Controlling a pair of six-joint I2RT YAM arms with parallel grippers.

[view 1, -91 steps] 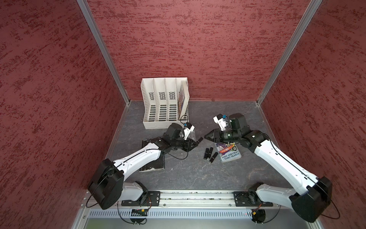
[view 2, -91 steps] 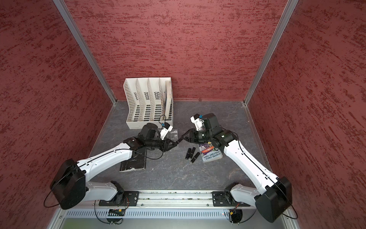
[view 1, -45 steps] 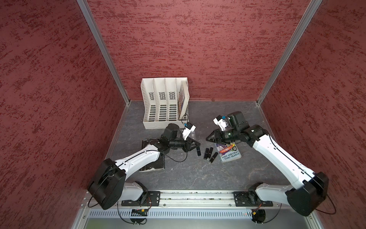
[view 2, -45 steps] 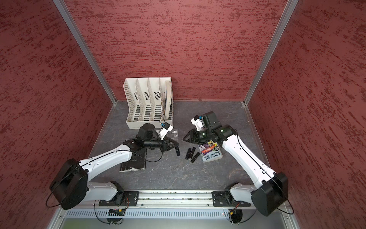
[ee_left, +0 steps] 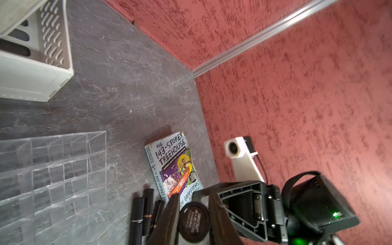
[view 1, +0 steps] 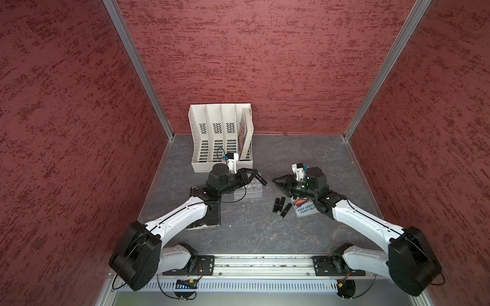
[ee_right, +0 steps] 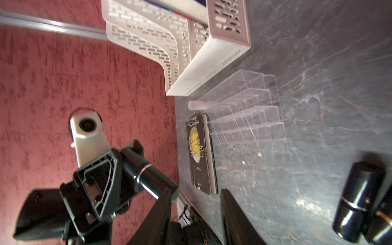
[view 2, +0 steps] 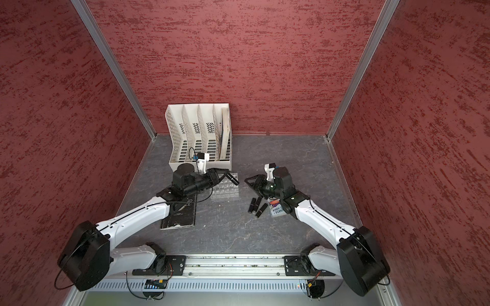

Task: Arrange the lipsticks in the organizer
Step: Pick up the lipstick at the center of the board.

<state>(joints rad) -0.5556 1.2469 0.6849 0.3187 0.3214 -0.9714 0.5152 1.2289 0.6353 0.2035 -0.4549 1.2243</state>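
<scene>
left gripper (view 1: 255, 177) clenched around a black lipstick (view 1: 261, 180), the clear organizer (view 1: 252, 193) close under it; right gripper (view 1: 275, 182) faces it, jaws parted and empty, with three black lipsticks (view 1: 279, 207) lying nearby.

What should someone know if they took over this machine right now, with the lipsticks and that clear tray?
Left gripper: jaws shut on a black lipstick, raised near the organizer.
Right gripper: jaws open, empty.
Three black lipsticks lie on the table beside the book.
A whitish tube lies at the organizer's edge; I cannot tell whether it is in a cell.
Done: no lipstick seen standing in a cell.
Left: place the held one, then the rest.
</scene>
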